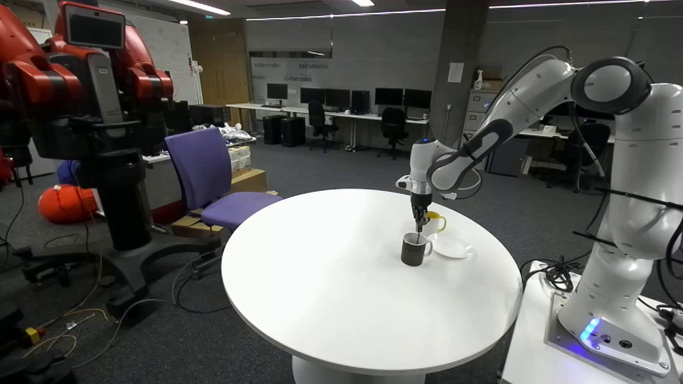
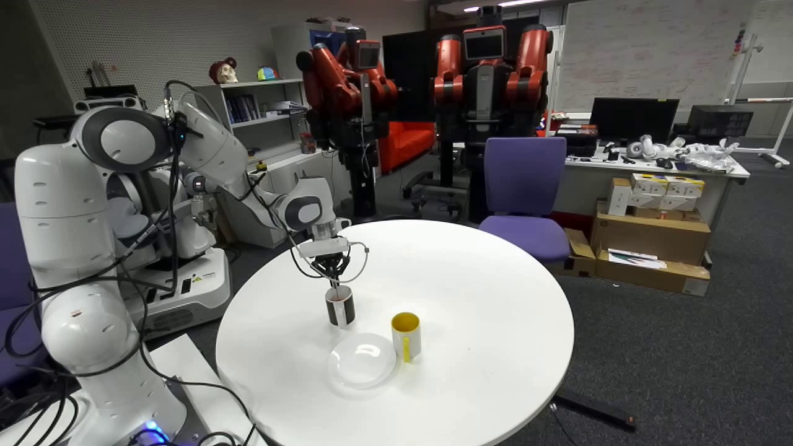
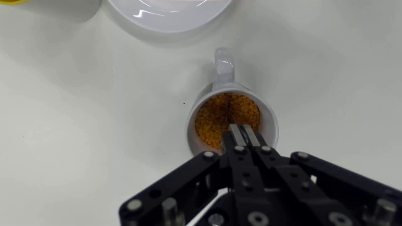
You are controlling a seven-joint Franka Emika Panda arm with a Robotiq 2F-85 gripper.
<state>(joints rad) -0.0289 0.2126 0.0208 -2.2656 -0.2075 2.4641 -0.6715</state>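
Round white table [image 1: 320,288] is carrying: upright black-and-white cylindrical mug [image 2: 341,311]; upright white cylindrical mug [image 2: 407,337] with yellow interior and handle; glossy round white plate [image 2: 362,362], lying flat near both.

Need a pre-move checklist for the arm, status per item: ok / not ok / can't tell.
1. Hand closed on the thin metal utensil: ok, the shaft runs down from between the fingertips.
2. Utensil free of the black-and-white mug: not ok, its lower end is inside, among the orange grains.
3. Utensil's buried end, shape and load: cannot tell, hidden by the grains.
4. Black-and-white mug upright on the round white table: ok in both exterior views.
5. Plate apart from that mug: ok, the wrist view shows a gap.
6. Yellow-lined mug upright: ok; contents, cannot tell.
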